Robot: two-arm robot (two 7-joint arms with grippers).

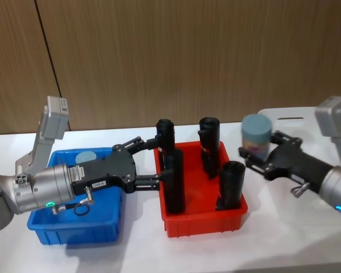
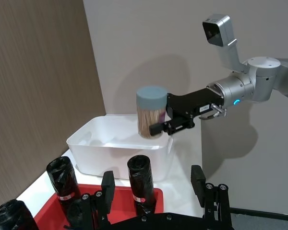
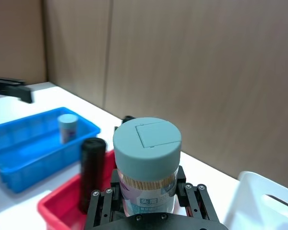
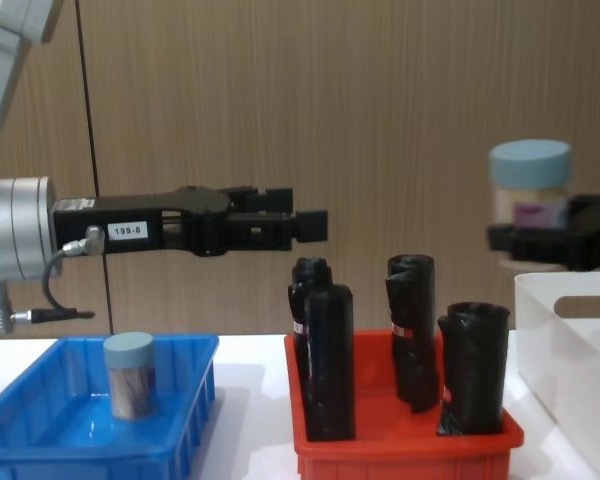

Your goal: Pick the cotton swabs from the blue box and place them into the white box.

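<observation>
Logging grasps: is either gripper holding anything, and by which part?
The right gripper holds a cotton swab tub by its clear body. The left gripper is open and empty.

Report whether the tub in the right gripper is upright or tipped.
Upright. The tub has its lid on top and its sides vertical, clamped in the right gripper.

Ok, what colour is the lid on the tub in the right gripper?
Pale grey-blue: the cotton swabs lid shows best in the right wrist view.

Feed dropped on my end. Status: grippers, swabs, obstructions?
Right gripper shut on cotton swab tub, raised over white box rim. Left gripper open, empty, above red bin edge. Another tub in blue box. Nothing blocking the drop.
</observation>
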